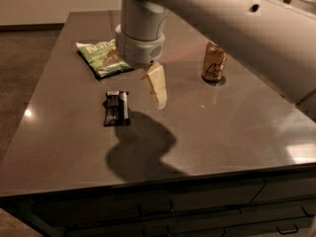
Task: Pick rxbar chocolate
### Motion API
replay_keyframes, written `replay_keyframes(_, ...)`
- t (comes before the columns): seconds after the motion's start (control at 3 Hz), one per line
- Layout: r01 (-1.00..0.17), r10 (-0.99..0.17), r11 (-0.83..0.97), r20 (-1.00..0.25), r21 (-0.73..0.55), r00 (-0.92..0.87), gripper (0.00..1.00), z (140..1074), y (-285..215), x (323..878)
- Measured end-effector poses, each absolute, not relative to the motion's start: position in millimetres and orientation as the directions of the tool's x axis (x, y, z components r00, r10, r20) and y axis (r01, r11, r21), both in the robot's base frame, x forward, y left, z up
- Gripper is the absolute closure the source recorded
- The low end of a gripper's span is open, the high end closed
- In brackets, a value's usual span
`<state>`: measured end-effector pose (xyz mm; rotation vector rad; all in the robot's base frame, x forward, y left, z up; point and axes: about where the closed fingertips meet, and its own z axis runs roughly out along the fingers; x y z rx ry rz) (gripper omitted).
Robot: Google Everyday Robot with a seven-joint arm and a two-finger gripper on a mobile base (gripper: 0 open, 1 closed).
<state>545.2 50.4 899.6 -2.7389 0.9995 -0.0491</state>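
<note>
The rxbar chocolate (116,108) is a small black wrapper with white lettering. It lies flat on the grey table (222,127), left of centre. My gripper (134,80) hangs above the table just right of and slightly behind the bar, not touching it. Its fingers are spread apart and hold nothing. One pale finger (157,86) points down toward the table; the other (110,57) shows only partly at the left of the wrist, over the green bag's edge.
A green crinkled snack bag (98,58) lies behind the bar at the back left. A gold drink can (214,63) stands upright to the right. My arm spans the upper right of the view. The table's front edge has drawers below it.
</note>
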Motion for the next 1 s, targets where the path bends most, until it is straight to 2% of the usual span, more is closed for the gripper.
replay_keyframes(1.0,-0.422,-0.427,-0.898,0.023,-0.122,0.904,0.0,866.2,96.7,545.6)
